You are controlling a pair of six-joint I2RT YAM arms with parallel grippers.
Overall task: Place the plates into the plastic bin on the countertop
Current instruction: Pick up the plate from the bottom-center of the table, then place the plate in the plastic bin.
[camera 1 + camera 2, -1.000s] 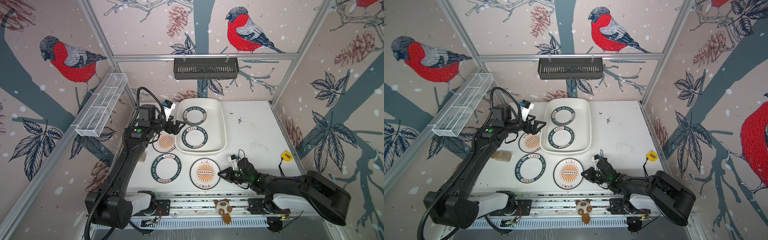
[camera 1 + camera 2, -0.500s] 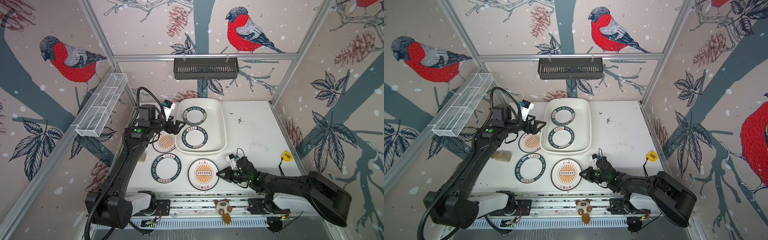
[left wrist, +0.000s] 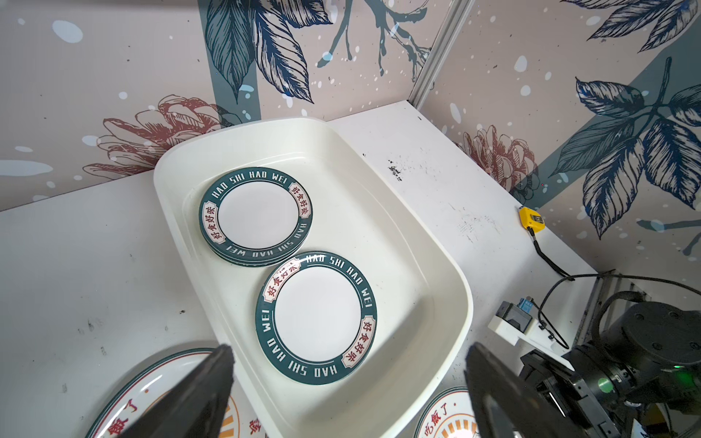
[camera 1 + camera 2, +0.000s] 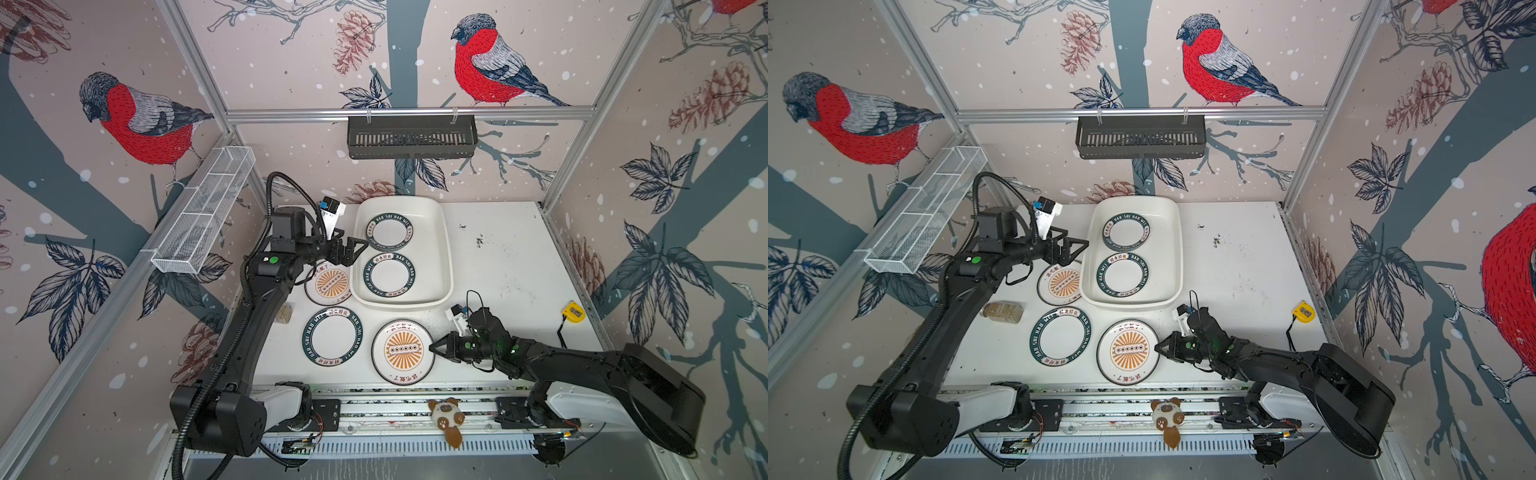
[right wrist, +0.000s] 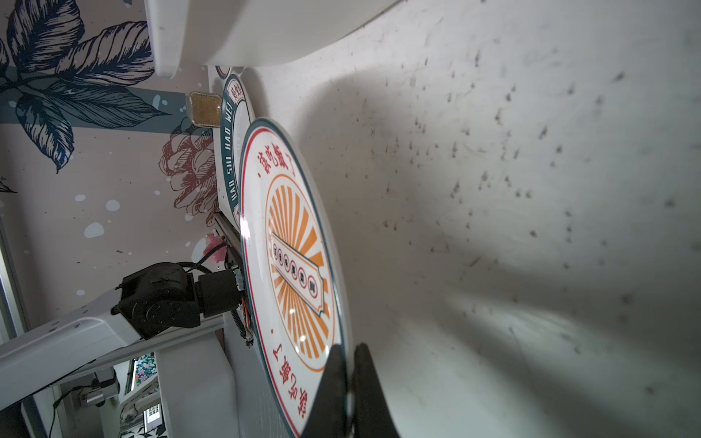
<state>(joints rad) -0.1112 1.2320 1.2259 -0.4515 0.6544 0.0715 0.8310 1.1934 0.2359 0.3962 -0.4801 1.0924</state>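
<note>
While my right gripper (image 4: 433, 347) pinches the rim of the front orange-sunburst plate (image 4: 402, 351), my left gripper (image 4: 357, 253) hangs wide open just beside the white bin (image 4: 432, 249).

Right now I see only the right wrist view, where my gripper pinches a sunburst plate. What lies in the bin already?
Observer: Two green-rimmed plates: the near plate lies flat, the far plate lies on top of others.
Operator: Where is the left gripper?
Observer: It hangs open beside the bin, at its left rim.
Operator: Is there room for the sunburst plate?
Observer: The bin floor right of both plates is bare.
</note>
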